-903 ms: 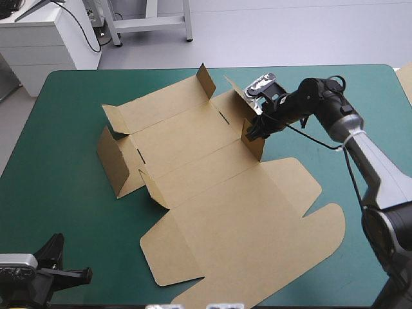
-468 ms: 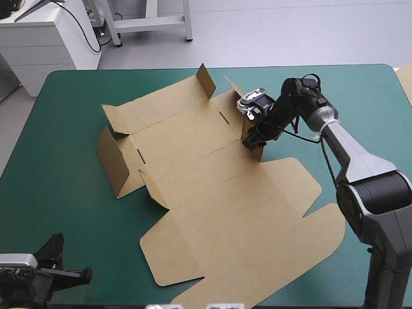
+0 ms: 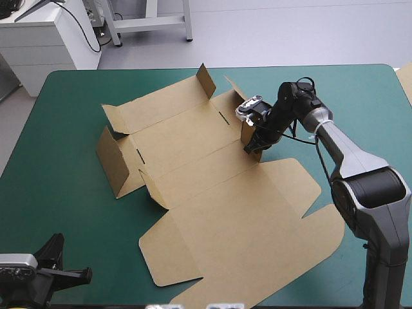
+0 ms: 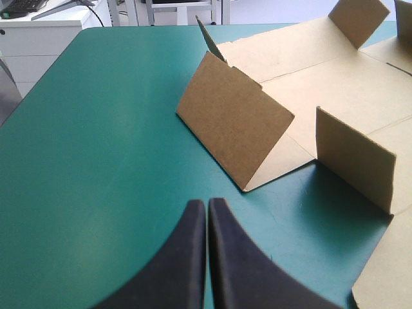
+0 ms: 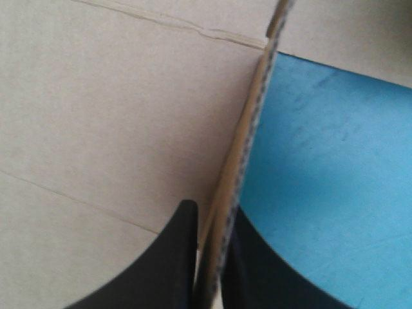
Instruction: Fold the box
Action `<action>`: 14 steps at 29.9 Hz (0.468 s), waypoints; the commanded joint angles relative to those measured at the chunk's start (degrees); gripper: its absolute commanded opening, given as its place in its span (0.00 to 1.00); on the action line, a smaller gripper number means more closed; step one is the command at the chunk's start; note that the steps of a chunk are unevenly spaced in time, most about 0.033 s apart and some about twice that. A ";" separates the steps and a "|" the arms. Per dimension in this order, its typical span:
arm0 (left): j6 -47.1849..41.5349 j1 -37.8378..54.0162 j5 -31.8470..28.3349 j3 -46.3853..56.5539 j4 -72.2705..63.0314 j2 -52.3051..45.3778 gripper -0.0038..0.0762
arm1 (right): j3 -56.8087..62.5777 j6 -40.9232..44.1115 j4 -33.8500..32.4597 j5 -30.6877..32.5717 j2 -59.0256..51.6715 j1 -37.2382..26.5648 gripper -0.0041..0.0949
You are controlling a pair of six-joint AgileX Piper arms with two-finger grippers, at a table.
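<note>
Pinching a small upright flap (image 3: 245, 131) of the box (image 3: 219, 206), the right gripper (image 5: 209, 215) had its black fingers all but closed, and the thin edge of the brown board ran up between them. That flap stood at the right end of the middle panels, on the far right part of the sheet. The box lay spread across the middle of the teal-green cover (image 3: 58, 187), mostly flat, and its wide lid panel with rounded corners reached toward the near edge of the table. Several other parts were raised: two flaps along the far side, a tall wall (image 4: 232, 129) at the left end, and a shorter piece beside it, nearer the robot. The left gripper (image 4: 207, 212) sat low by the table's near left corner, apart from the box. Its fingers were pressed together with nothing between them, and they pointed toward the tall wall.
</note>
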 commanded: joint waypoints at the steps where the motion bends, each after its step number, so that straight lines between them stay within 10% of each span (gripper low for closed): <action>1: -0.35 -0.04 -4.28 -1.19 -0.49 -0.41 0.04 | -2.24 -3.32 1.19 -1.44 -3.31 -0.12 0.02; 14: -0.11 -0.04 -4.28 -1.19 -0.49 -0.41 0.04 | -11.98 -36.50 1.47 2.82 -3.31 -0.12 0.02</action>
